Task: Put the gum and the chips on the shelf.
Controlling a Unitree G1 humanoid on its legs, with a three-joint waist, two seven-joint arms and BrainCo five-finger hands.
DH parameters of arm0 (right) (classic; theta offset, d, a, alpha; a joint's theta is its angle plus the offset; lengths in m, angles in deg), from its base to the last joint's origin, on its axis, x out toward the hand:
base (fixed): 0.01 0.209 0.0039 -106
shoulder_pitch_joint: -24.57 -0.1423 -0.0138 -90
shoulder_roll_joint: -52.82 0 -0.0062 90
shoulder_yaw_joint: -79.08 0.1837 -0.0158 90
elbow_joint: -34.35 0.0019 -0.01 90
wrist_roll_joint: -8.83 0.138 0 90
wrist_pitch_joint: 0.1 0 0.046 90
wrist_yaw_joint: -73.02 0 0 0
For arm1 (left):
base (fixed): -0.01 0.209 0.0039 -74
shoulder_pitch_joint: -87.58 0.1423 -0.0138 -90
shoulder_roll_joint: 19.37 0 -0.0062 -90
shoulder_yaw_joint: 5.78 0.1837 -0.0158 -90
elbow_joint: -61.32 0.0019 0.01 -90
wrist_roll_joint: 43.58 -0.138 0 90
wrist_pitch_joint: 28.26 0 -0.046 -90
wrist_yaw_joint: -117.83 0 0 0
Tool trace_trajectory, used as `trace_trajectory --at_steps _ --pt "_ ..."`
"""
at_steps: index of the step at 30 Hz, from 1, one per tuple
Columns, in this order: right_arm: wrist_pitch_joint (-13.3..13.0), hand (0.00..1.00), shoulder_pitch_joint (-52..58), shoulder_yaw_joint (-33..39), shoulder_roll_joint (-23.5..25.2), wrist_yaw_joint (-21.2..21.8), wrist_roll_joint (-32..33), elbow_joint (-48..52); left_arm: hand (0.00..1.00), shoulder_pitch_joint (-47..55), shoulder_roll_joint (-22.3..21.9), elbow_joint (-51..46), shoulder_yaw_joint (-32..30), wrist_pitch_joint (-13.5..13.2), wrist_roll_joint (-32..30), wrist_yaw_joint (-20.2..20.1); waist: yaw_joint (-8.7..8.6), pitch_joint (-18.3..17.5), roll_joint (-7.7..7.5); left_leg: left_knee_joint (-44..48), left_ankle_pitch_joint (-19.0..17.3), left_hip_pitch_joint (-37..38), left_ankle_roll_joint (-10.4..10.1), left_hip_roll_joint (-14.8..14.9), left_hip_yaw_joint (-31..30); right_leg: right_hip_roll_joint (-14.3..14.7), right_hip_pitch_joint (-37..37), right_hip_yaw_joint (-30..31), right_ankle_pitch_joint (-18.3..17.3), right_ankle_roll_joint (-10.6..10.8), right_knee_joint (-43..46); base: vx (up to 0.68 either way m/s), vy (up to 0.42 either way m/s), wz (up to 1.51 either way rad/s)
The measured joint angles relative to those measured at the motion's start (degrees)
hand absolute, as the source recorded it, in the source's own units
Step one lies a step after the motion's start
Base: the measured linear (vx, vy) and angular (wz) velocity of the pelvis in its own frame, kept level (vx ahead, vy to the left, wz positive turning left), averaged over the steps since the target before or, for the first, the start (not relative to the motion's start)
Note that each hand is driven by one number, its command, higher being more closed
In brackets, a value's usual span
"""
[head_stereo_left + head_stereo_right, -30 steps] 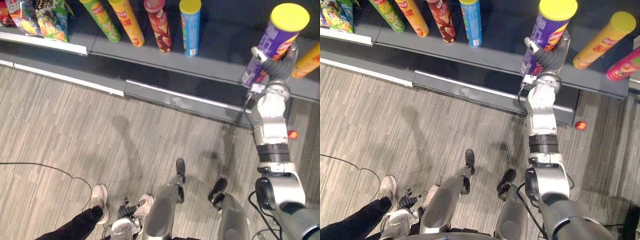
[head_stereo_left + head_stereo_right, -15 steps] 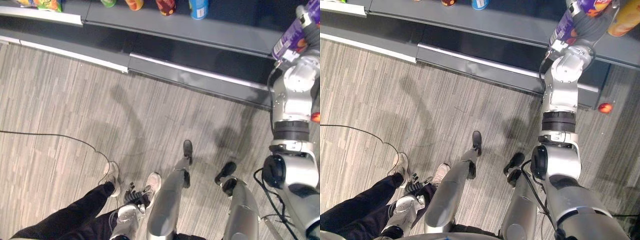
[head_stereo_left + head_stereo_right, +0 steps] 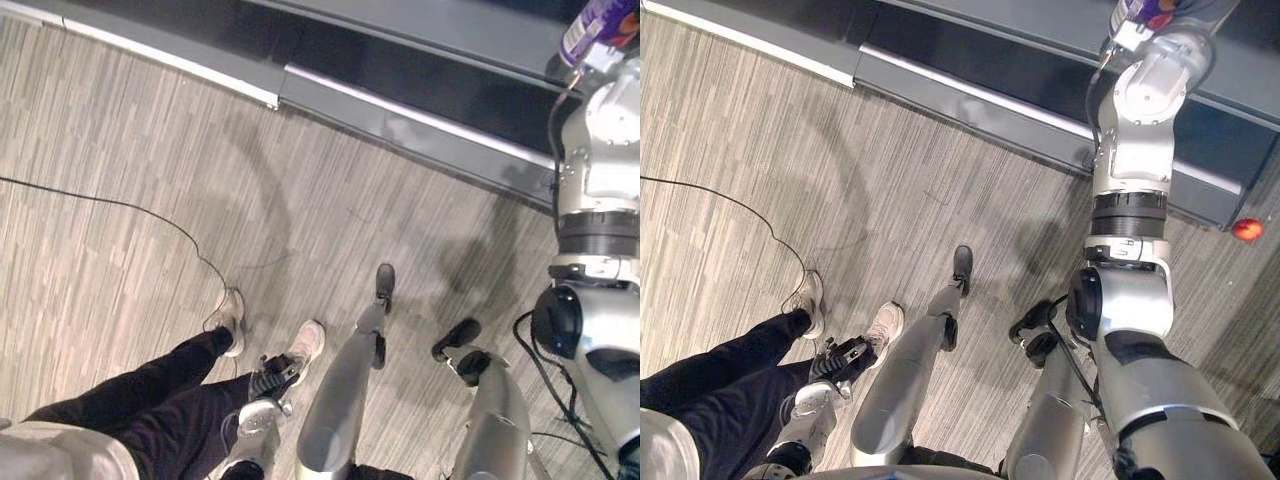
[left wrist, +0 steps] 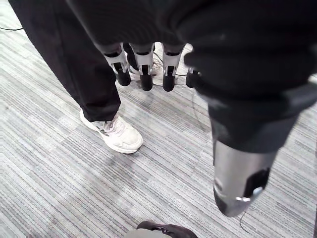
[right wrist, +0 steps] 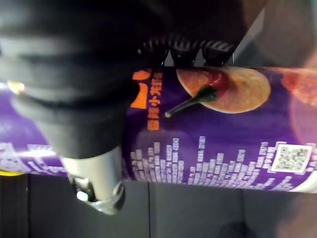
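Clearance check, nearest first: left robot hand [image 4: 144, 64] hangs low at the robot's side, fingers straight and slack, holding nothing. Person [image 3: 120, 400] in dark trousers stands close on that side, white shoe [image 4: 116, 135] planted on the striped floor [image 3: 150, 150] just beyond the fingertips. Risk 1: a sidestep or a swing of that arm could meet the person's leg or foot, because the spacing is tight

Small red object [image 3: 1246, 229] lies on the floor near the foot of the shelf [image 3: 440, 22], off to the right. Risk 2: a shuffle forward could kick it or land on it

Right robot hand [image 5: 93, 171] is raised to the shelf and closed round the purple chips can [image 5: 213, 124], thumb on one side, fingers wrapped over the other. Cannot tell whether the can's base touches the shelf board. Risk 3: the can is a smooth, tall, narrow cylinder, so it could slip or twist in the grip. Let go while tilted, or with the base only partly on the board, it would likely topple and roll off

Orientation: long axis lies crosswise to the fingers. In the eye views the lower end [image 3: 598, 25] shows just above the wrist, pointing down toward the shelf board, and the rest is cut off by the frame edge. Judged roughly upright; exact tilt cannot be told
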Motion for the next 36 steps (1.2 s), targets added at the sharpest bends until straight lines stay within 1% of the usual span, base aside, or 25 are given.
trace_trajectory --at_steps 2,7,10,11,12,14,18,21,23,27,30,31,36 --pt "0.0 1.0 -0.25 0.16 -1.45 -0.07 0.01 0.0 0.0 -0.88 -0.31 -0.4 -0.1 0.0 0.02 0.09 0.39 0.0 0.0 0.02 0.37 -0.99 0.09 -0.37 -0.17 -0.76 -1.03 -0.41 -0.68 -0.12 1.18 -0.01 -0.065 0.17" --pt "0.01 1.0 -2.18 0.1 -1.62 -0.12 -0.03 0.01 0.0 -1.06 -0.41 -2.75 -0.44 -0.09 0.03 0.28 0.32 0.0 0.0 0.0 0.74 -2.55 0.02 -0.67 -0.51 -1.75 -2.72 -0.98 -1.15 -0.29 2.83 -0.01 -0.064 0.1" --pt "0.0 1.0 -3.78 -0.43 -3.54 -0.22 -0.05 0.05 0.0 -1.41 -0.52 -3.87 -0.61 -0.12 0.14 0.42 0.29 0.0 0.0 0.04 0.95 -4.07 -0.07 -0.63 0.39 -2.53 -4.18 -1.59 -1.69 -0.57 4.06 -0.02 -0.055 0.17" --pt "0.0 1.0 -4.68 -0.51 -4.28 -0.36 -0.06 0.08 0.0 -1.46 -0.93 -4.43 -0.72 -0.17 0.29 0.44 0.12 0.0 0.0 0.03 1.28 -4.8 0.13 -0.67 1.18 -3.24 -5.0 -1.65 -2.27 -0.54 4.91 -0.03 -0.058 0.19" --pt "0.0 1.0 -5.47 -0.75 -4.94 -0.6 -0.06 0.12 0.0 -1.58 -1.51 -4.58 -0.95 -0.55 1.63 0.48 0.16 0.0 0.0 0.08 1.45 -5.56 0.29 -0.55 2.05 -3.53 -5.91 -1.65 -2.33 -0.61 5.36 -0.02 -0.046 0.17" --pt "0.0 1.0 -5.97 -1.47 -5.55 -1.31 -0.07 0.16 0.0 -1.77 -2.49 -4.86 -1.77 -0.54 2.31 0.53 -0.01 0.0 0.0 0.24 1.78 -6.64 0.53 -0.57 2.31 -3.9 -7.02 -1.69 -2.41 -0.63 6.06 -0.03 -0.049 0.08" --pt "0.0 1.0 -6.53 -1.75 -5.52 -1.75 -0.1 0.44 0.0 -1.83 -3.22 -5.72 -2.75 -0.68 2.33 0.55 -0.19 0.0 -0.01 1.13 1.81 -7.97 0.56 -0.58 2.34 -4.33 -8.23 -1.72 -2.55 -0.83 7.01 -0.02 -0.051 0.04" --pt "0.0 1.0 -7.26 -2.69 -5.55 -2.16 -0.13 0.54 0.0 -1.89 -3.56 -5.85 -2.88 -1.13 2.33 0.57 -0.43 0.01 -0.03 1.68 1.78 -8.93 0.52 -0.62 2.97 -4.97 -9.23 -1.72 -3.34 -1.2 8.15 -0.03 -0.062 0.07" --pt "0.02 1.0 -7.72 -4.25 -5.56 -2.42 -1.51 0.92 0.0 -1.89 -3.64 -5.88 -2.87 -1.23 2.33 0.57 -0.53 0.0 -0.05 2.03 1.79 -9.59 0.55 -0.33 3.59 -5.12 -9.92 -1.73 -3.55 -1.45 8.76 -0.03 -0.058 0.03" --pt "0.0 1.0 -7.79 -4.48 -5.83 -2.54 -2.32 2.83 0.0 -1.9 -3.63 -5.92 -2.91 -1.29 2.35 0.59 -0.65 0.0 -0.05 2.12 2.18 -10.23 0.61 -0.25 3.92 -5.72 -10.15 -2.45 -4.33 -1.53 9.83 -0.03 -0.064 0.12" --pt "0.0 1.0 -8.6 -4.76 -6.0 -2.59 -2.3 2.79 0.0 -1.89 -3.63 -5.93 -2.93 -1.31 2.37 0.62 -0.46 0.01 -0.07 2.0 2.55 -10.55 0.67 -0.26 3.96 -5.84 -10.5 -2.55 -4.49 -1.59 10.15 -0.02 -0.053 0.08" --pt "0.0 0.0 -8.96 -5.3 -6.0 -2.58 -2.3 2.79 0.0 -1.89 -3.63 -5.92 -2.97 -1.3 2.37 0.63 -0.45 0.01 -0.07 1.98 2.58 -10.67 0.67 -0.26 3.96 -5.86 -10.63 -2.56 -4.5 -1.6 10.2 -0.02 -0.044 0.01" --pt "-0.22 0.0 -10.48 -6.18 -6.16 -2.56 -2.29 2.8 0.0 -1.89 -3.63 -5.92 -3.06 -1.64 2.4 0.63 -0.71 0.0 -0.1 1.37 3.21 -10.7 0.66 -0.81 3.92 -6.95 -10.88 -3.01 -5.14 -1.64 11.39 -0.03 -0.063 0.09"
